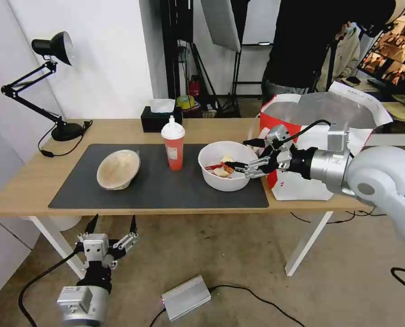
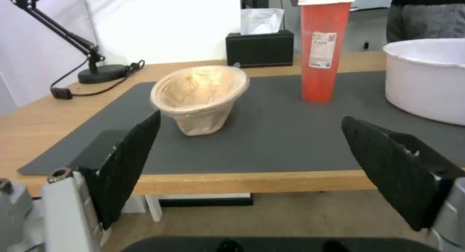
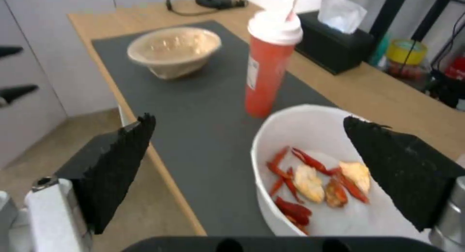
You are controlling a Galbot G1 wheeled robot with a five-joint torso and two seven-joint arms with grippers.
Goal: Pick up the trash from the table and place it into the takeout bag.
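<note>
From the head camera, the right gripper (image 1: pixel 247 156) hangs spread over the near right rim of the white bowl (image 1: pixel 224 172), which sits at the right end of the dark mat (image 1: pixel 161 193) on the table (image 1: pixel 25 181). The takeout bag (image 1: pixel 298 181) stands open just right of that bowl. The drink cup (image 1: pixel 173 144) stands left of the bowl, the pulp bowl (image 1: pixel 118 169) further left. The left gripper (image 1: pixel 111 225) waits below the table's front edge, fingers apart.

The left wrist camera shows the pulp bowl (image 2: pixel 200 97) tilted on the mat, bare mat before it.

The right wrist camera shows spread fingers (image 3: pixel 116 168) flanking the white bowl (image 3: pixel 319 179), which lies near the table's front edge.
</note>
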